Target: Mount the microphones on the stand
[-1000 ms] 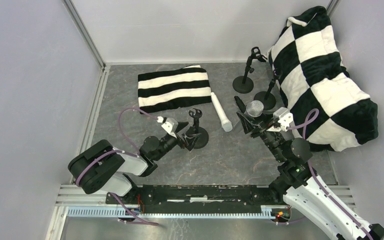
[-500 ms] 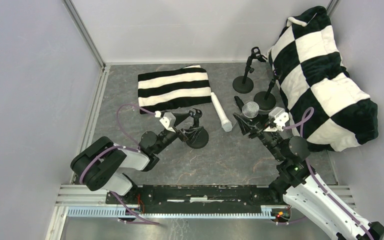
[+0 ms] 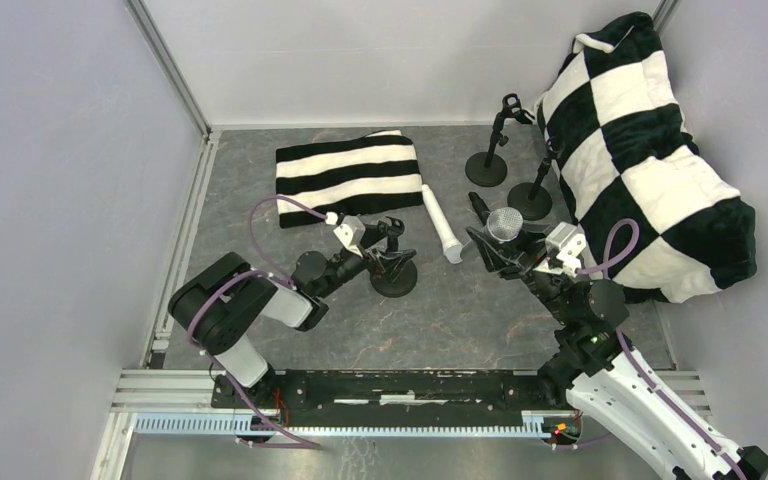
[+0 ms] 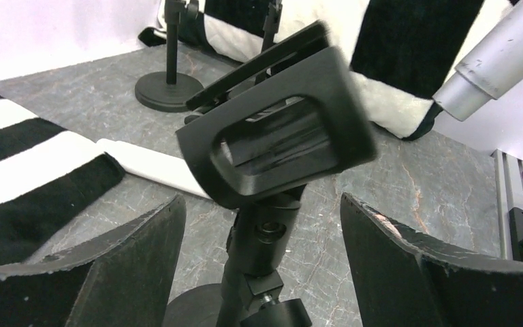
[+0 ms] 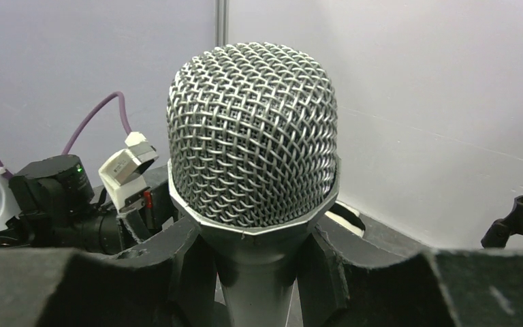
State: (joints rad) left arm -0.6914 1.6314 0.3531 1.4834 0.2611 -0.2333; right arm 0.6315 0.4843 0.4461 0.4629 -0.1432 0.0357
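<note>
Looking down from above, with twelve o'clock at the far wall, two robot arms reach in from the six o'clock edge of a grey stone-patterned table. The right gripper, just right of centre, is clamped on the silver-grey microphone. Its wrist camera shows both fingers pressed against the barrel just below the mesh head, which faces up. Held that way, the tail end is left free, which likely suits feeding it into a clip.

At nine o'clock of that microphone, the left gripper straddles a small black stand with a round base. Its jaws are spread, one finger on each side of the post with a gap showing, so it grips nothing. It seems placed to steady the stand while the microphone comes in. The stand's clip is tilted. In the left wrist view the silver tail end shows up and to the right of the clip, apart from it.

The white microphone lies flat on the table between the two grippers, toward twelve o'clock. One end is just beside a folded black-and-white striped cloth. Two more stands sit empty at one o'clock, beside a large checkered cushion. No microphone sits in any stand yet.
</note>
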